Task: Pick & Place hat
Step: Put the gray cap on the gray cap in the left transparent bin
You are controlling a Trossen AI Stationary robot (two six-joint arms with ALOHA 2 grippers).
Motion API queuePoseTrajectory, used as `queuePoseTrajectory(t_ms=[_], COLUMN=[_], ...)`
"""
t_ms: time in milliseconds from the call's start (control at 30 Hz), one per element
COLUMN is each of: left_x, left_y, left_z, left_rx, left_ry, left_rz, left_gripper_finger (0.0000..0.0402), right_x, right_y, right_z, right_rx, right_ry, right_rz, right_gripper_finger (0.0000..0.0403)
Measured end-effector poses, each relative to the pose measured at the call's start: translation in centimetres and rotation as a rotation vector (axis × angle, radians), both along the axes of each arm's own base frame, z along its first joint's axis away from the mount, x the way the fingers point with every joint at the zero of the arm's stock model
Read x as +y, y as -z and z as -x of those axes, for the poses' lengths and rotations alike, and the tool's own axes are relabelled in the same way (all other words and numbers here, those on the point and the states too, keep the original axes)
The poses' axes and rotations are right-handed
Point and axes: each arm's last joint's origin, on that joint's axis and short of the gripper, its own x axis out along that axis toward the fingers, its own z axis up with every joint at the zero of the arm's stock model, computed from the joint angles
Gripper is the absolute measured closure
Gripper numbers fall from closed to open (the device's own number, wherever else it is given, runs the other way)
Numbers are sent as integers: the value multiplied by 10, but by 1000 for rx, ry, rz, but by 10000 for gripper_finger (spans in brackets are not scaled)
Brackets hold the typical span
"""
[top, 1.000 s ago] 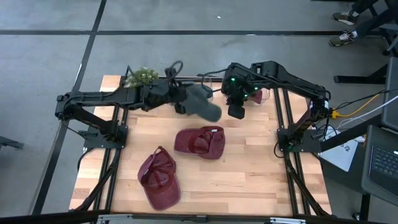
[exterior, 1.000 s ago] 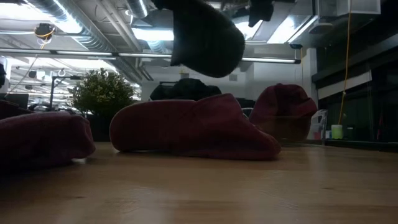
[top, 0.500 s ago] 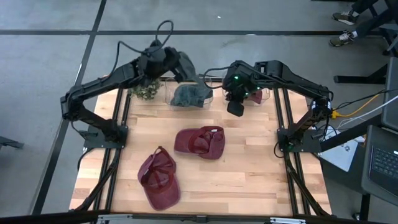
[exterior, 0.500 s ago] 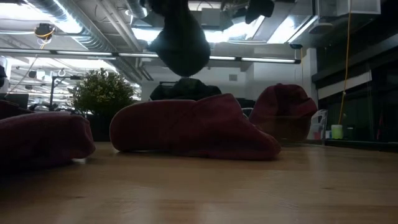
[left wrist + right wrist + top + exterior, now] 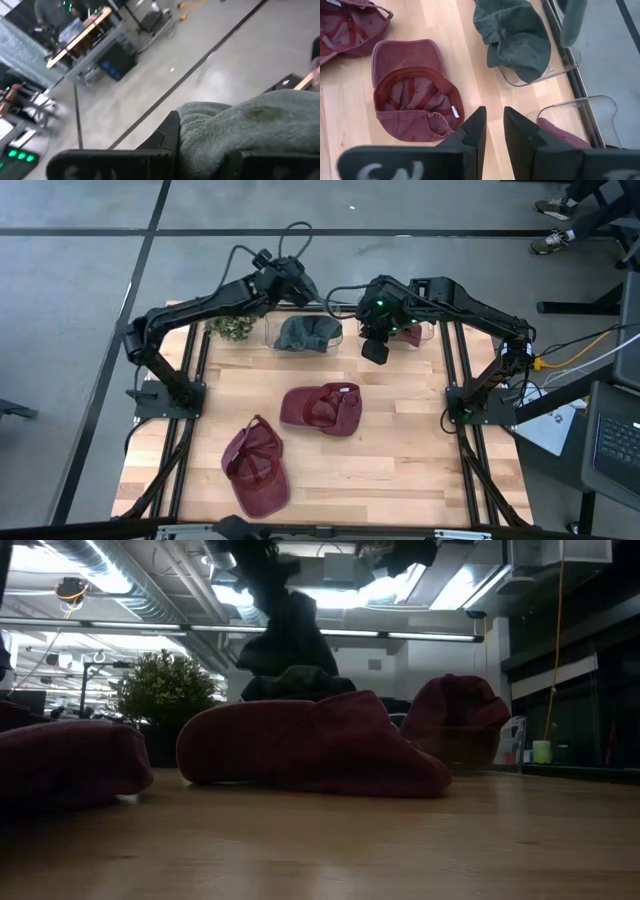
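High view: wooden table point(image 5: 400, 440), grey floor point(image 5: 80, 240).

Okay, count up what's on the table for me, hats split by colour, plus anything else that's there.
maroon hats: 3
green hat: 1
clear bins: 2
potted plant: 1
Total: 7 things, 4 of them hats.
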Motion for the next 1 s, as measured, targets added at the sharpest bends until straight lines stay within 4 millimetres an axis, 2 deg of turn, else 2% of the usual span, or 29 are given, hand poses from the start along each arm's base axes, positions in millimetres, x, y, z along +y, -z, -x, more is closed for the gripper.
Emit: queuePoseTrajectory(t_ms=[133,333,500,700,1000], left_x=[-1,-25,-46,-49,-53], left_y=[18,36,41,42,18], left_z=[-11,-21,-25,-17,11], left_rx=[28,87,146,264,263], left_ry=[7,85,130,87,19], left_rz=[57,190,222,195,157], left_gripper_finger=[398,398,398,398,398], right_x=[0,-1,-1,-1,-2], right_y=[0,0,0,-2,-4], right_z=[0,0,0,-2,-5], right_rx=[1,7,5,-21,-55], right_ry=[-1,9,-3,-4,-7], right_rz=[1,22,31,36,47], right_gripper_finger=[335,335,335,335,335])
